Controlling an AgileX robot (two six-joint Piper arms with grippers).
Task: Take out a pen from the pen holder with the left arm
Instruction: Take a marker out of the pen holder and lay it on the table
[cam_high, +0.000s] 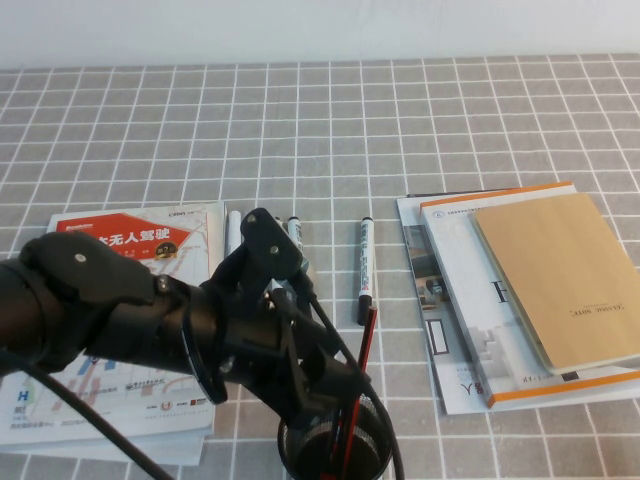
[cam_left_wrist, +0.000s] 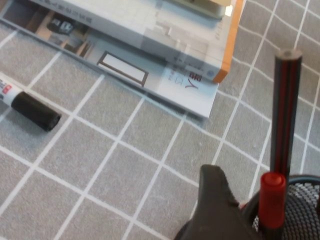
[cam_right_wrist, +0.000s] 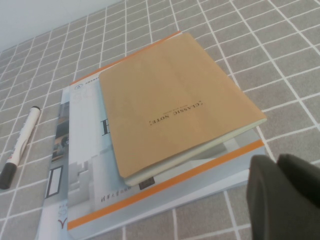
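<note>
Fingers (cam_left_wrist: 217, 200) of the left gripper (cam_high: 335, 405) stand open beside the pen (cam_left_wrist: 285, 110) in the holder (cam_left_wrist: 306, 197): close snugly, lift straight up; the right gripper (cam_right_wrist: 285, 197) sits by the books (cam_right_wrist: 165, 100).

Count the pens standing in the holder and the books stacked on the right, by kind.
Pens in pen holder: 2 (striped pen, red-capped pen)
Stacked books: 3 (notebook, orange-edged book, magazine)
Total: 5
Left gripper over the pen holder; right gripper near the stack.
</note>
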